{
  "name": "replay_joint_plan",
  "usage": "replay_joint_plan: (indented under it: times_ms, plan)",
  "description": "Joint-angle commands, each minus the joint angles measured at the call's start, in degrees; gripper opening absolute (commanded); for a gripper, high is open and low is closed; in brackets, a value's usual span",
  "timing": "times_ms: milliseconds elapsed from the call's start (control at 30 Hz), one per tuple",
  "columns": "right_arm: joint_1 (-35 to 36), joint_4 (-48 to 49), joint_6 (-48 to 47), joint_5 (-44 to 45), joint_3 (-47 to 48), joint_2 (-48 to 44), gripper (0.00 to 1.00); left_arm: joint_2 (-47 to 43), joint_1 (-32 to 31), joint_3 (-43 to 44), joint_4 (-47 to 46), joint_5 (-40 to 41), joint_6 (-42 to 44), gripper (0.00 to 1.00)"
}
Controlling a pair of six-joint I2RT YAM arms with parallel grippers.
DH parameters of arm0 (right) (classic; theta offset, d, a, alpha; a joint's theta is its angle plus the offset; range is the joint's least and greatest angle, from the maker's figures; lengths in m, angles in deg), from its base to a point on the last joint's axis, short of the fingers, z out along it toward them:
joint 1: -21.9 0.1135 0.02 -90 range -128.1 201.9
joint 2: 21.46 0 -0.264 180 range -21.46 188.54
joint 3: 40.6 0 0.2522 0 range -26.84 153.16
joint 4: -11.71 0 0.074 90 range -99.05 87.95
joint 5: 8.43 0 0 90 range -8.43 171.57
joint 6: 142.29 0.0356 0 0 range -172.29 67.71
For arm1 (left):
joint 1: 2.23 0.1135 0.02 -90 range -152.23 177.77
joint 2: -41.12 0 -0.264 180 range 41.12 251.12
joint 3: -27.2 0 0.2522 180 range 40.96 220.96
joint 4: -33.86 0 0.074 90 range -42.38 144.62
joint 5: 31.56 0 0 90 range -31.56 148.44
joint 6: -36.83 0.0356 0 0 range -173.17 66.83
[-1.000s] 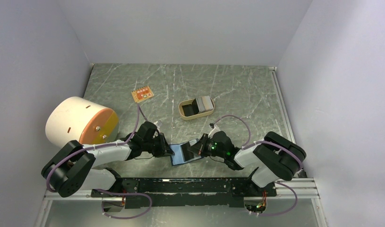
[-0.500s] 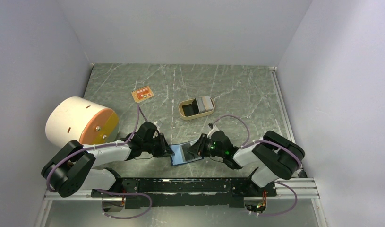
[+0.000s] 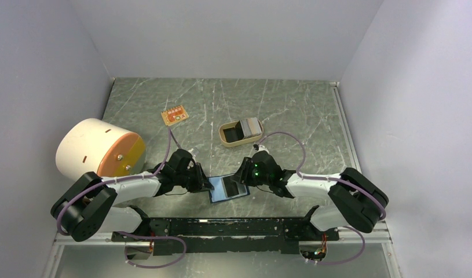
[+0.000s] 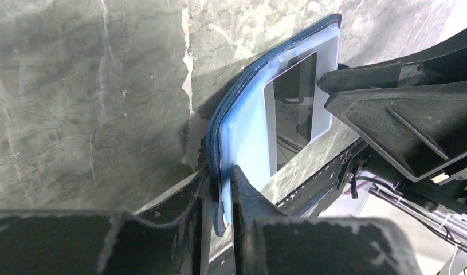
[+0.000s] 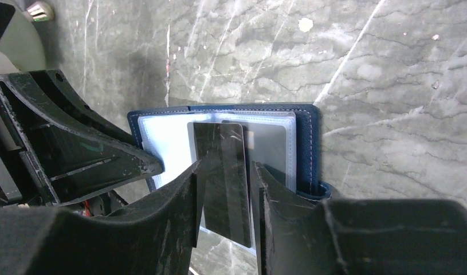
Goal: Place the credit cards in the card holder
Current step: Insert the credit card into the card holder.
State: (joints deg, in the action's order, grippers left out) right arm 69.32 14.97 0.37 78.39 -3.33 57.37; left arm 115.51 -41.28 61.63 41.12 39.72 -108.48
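Close to the near edge of the worktop (image 3: 291,110), about midway along it, the card holder (image 3: 226,189) lies open with its pale blue inside up, between the left arm (image 3: 135,185) and the right arm (image 3: 312,186). From above, the two arms merely meet over it, and the wrist views tell more. The left wrist view shows the left jaws clenched on the holder's edge, one finger on each face, and the holder bent in a shallow curve, which the overhead picture does not give. The right wrist view shows a dark, glossy card (image 5: 219,143) lying lengthwise on the holder's clear pocket. Its far end is inside the stitched border and its near end stops about at the holder's edge; whether the far end sits under the plastic I cannot tell. The right jaws stand parted on either side of this card, with a thin gap along one finger, so they are released rather than pinching. By the left edge sits a big white drum (image 3: 86,145) with an orange end face. Farther back, near the middle of the worktop, a tan oval tray (image 3: 222,136) holds credit cards (image 3: 252,125) — a dark one beside a row of grey and pale ones, seen only from above. Beyond it, toward the far left corner, lies a small orange board (image 3: 174,116).
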Motion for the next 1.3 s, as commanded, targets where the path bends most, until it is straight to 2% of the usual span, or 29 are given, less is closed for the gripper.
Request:
replay_joint_plan:
  times_ms: [0,333,833,1267]
  plan:
    - [1.1,-6.9,-2.0,2.7,0.1,-0.6,0.39,0.2,0.2,-0.5,-1.9,-1.2,-0.4,0.21]
    - [4.7,-0.2,-1.0,0.6,1.6,4.2,0.37,0.1,0.2,-0.7,-2.9,-2.0,-0.6,0.22]
    - [5.3,12.9,1.5,-4.5,-1.3,7.3,0.35,0.1,0.2,-1.0,-5.3,-3.5,-0.7,0.26]
    - [5.3,20.0,3.3,-6.9,-3.2,9.0,0.23,-2.3,0.2,-1.2,-6.9,-5.6,-0.5,0.3]
